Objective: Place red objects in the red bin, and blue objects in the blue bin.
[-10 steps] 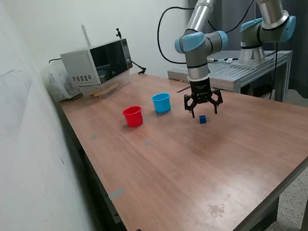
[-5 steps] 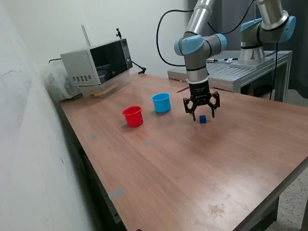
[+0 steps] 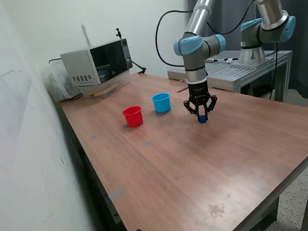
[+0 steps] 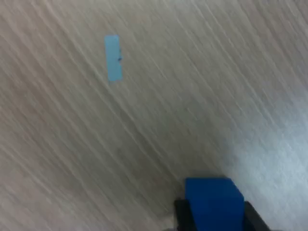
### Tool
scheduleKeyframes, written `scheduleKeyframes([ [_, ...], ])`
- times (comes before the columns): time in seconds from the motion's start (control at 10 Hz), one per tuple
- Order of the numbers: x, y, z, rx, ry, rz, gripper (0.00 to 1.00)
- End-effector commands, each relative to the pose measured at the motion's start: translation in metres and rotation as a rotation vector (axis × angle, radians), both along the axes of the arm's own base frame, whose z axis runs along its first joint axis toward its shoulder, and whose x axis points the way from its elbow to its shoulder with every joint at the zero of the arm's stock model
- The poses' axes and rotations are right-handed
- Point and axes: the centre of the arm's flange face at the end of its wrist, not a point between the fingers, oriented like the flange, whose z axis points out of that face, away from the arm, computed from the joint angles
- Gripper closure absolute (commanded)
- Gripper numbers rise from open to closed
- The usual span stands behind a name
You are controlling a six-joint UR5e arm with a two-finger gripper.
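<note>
Looking at my feed, I label the scene as follows, placing things against the light blue cup.
End effector (image 3: 202, 117): lowered to the tabletop (image 3: 192, 168), fingers drawn in on both sides of the blue cube (image 3: 202, 119); in the wrist view the dark fingers (image 4: 183, 216) stand against the cube's two sides, so I read it as pinching the cube.
Blue cube (image 4: 213, 200): on the tabletop, near the light blue cup, on the exterior view's right of it.
Light blue cup (image 3: 161, 102): upright, open side up; whether anything lies inside I cannot tell.
Red cup (image 3: 133, 116): upright, just beside the light blue cup, on the exterior view's left of it.
Microwave (image 3: 97, 63): well apart from the light blue cup, toward the wall.
Tape mark (image 4: 113, 57): pale strip on the wood, seen in the wrist view.
</note>
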Motion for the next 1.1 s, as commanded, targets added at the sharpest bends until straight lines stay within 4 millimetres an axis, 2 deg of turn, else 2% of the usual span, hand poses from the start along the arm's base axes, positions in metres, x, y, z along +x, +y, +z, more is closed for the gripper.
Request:
scheduleKeyframes([
  [0.0, 0.001, 0.009, 0.004, 0.007, 0.002, -0.003, 1.0],
  [0.2, 0.0, 0.02, 0.045, 0.032, 0.044, -0.017, 1.0],
  [0.4, 0.001, 0.03, 0.068, 0.088, 0.053, -0.024, 1.0],
  [0.6, -0.001, 0.054, 0.09, 0.102, 0.06, -0.062, 1.0],
  [0.8, -0.019, 0.118, 0.106, 0.114, 0.059, -0.163, 1.0],
  [1.0, -0.033, 0.162, 0.123, 0.117, 0.09, -0.231, 1.0],
])
